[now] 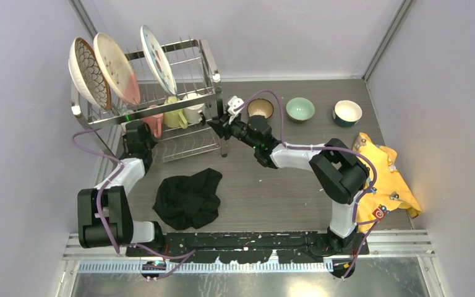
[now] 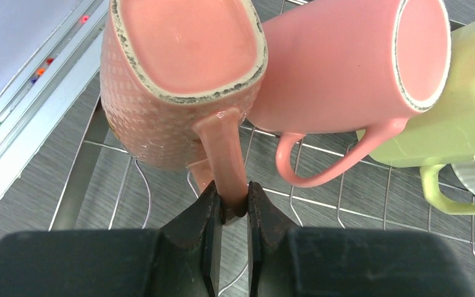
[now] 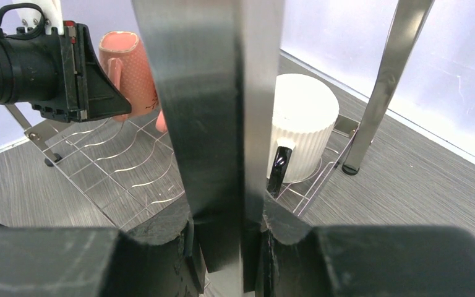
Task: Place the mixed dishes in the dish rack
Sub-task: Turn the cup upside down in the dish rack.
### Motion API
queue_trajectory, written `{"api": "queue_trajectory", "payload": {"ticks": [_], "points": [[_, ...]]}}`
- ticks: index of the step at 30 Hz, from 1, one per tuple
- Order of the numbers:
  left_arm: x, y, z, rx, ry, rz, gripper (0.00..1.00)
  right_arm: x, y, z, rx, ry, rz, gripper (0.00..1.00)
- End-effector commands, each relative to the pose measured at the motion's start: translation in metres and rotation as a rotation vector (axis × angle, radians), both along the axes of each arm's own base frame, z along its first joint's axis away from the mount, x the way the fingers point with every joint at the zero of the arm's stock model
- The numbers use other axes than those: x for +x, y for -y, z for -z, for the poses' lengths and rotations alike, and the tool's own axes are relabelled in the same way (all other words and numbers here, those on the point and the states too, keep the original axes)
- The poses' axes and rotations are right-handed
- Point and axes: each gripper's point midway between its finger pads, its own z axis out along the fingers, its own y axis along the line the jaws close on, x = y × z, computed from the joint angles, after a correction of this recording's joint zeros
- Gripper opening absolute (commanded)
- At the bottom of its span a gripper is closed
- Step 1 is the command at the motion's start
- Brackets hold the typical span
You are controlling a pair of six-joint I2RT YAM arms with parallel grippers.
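Clamping textured mug [image 2: 161,117], left hand [image 2: 235,201]; pink mug [image 2: 334,68], yellow mug [image 2: 470,111] alongside; right hand [image 3: 226,226] grips rack post [image 3: 210,111].

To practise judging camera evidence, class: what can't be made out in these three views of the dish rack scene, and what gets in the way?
Top view: mugs on the lower tier, mostly hidden under the upper shelf of the dish rack.
Left wrist view: yellow mug, cut off by the right edge.
Right wrist view: white mug, partly behind the rack post held in the right claw.
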Motion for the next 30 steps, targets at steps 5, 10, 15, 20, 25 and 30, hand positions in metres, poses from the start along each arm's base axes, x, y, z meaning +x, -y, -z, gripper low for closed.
{"api": "queue_trajectory", "payload": {"ticks": [5,10,15,20,25,30], "points": [[0.022,0.001,-0.009,0.050,0.042,0.082,0.17,-0.013,0.003,-0.019,0.069,-0.035,-0.031,0.01],[0.011,0.014,-0.021,-0.040,0.054,0.089,0.41,-0.013,0.003,-0.019,0.071,-0.035,-0.036,0.01],[-0.011,0.012,-0.034,-0.058,0.018,0.047,0.47,-0.013,0.002,-0.016,0.068,-0.039,-0.036,0.01],[-0.023,0.016,-0.050,-0.064,0.026,0.058,0.47,-0.013,0.001,-0.015,0.067,-0.040,-0.040,0.01],[-0.025,0.031,-0.054,0.028,0.067,0.127,0.45,-0.013,0.000,-0.016,0.069,-0.040,-0.043,0.01],[-0.016,0.044,-0.048,0.094,0.128,0.147,0.44,-0.015,0.000,-0.018,0.071,-0.038,-0.046,0.01]]}}
